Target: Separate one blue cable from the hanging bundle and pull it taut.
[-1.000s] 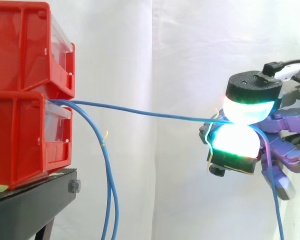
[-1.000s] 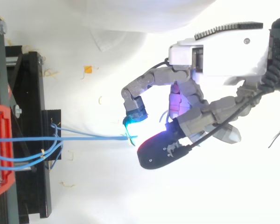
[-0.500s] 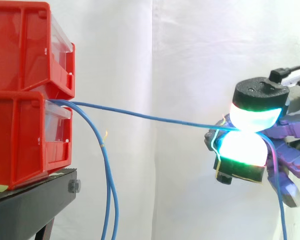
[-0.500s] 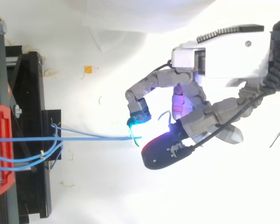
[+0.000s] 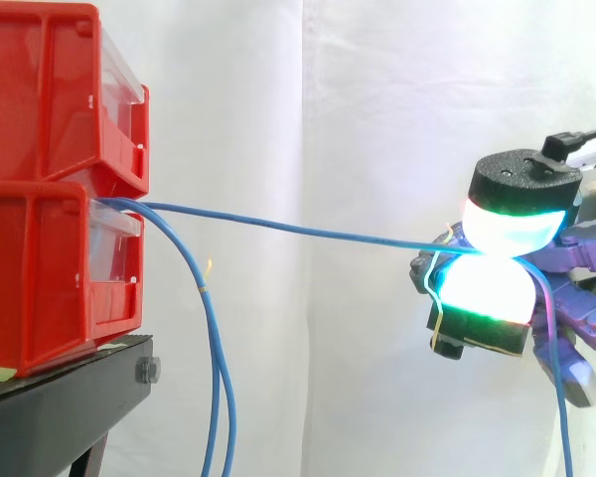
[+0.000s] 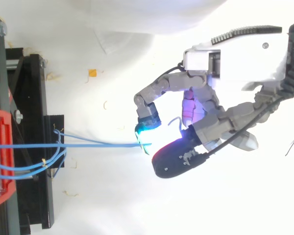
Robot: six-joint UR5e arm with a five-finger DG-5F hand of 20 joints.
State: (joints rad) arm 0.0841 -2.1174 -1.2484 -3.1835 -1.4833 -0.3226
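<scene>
Side view, biggest stuff first: a white curtain fills the back, and two red bins sit stacked at the left on a black stand. The hand comes in from the right with its thumb and a finger closed onto each other, one glowing pad on top in white-cyan and a white-green one pressed up from underneath.

Pinched right between those pads is the one blue cable. It leaves the front of the lower bin and runs across open air to the hand in a nearly straight line, sloping a bit downward, well apart from the others. Past the pinch its loose end drops down beside the hand.

The rest of the bundle hangs down just in front of the stand, with a tiny yellow tie on it.
</scene>
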